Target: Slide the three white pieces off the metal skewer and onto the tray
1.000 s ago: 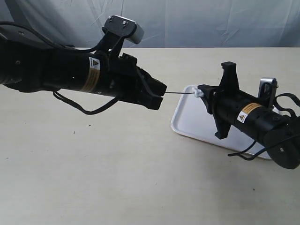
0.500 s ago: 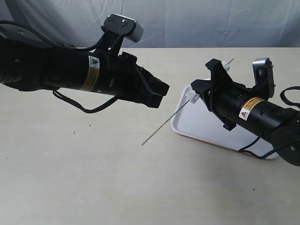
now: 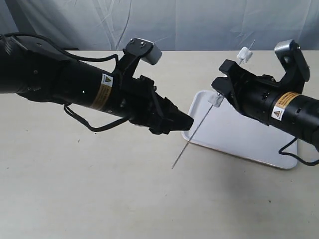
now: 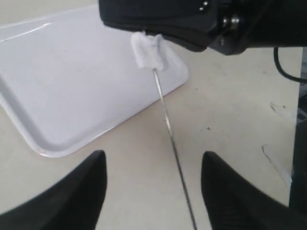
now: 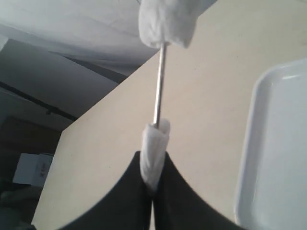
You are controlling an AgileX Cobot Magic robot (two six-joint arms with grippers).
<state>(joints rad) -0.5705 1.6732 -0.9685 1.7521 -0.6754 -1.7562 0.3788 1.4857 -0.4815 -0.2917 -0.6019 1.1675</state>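
A beige surface (image 3: 99, 194) is seen carrying the white tray (image 3: 239, 137), which is laid flat on the right, under the right arm. The left end effector (image 4: 153, 160) is spread wide and empty, and the metal skewer (image 3: 192, 135) is just beyond its fingertips without visible contact. The right end effector (image 5: 152, 160) is clamped on one of the white pieces (image 5: 154, 143) threaded on the skewer, which is held tilted in the air, its lower tip beside the tray's edge. Another piece is seen above the clamp and one below it

Exterior view oversees table (image 3: 99, 199); close wrist views share the skewer (image 4: 168, 125).
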